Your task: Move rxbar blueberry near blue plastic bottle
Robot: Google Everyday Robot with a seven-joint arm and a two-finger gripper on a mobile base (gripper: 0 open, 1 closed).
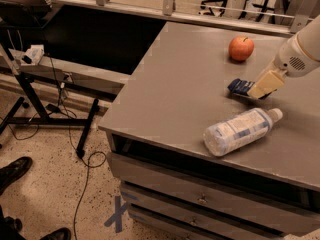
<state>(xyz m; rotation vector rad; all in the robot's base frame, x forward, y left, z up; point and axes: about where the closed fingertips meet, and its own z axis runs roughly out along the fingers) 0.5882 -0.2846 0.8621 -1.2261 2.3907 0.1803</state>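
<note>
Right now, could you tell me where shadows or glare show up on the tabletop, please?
Camera view: even, soft light, no harsh glare on the grey tabletop; soft shadows under the clear plastic bottle and beneath the dark navy snack bar held in the claw at right.

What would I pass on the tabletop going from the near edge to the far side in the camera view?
The blue plastic bottle lying on its side → rxbar blueberry, held in the tool just beyond the bottle's cap → red apple.
</note>
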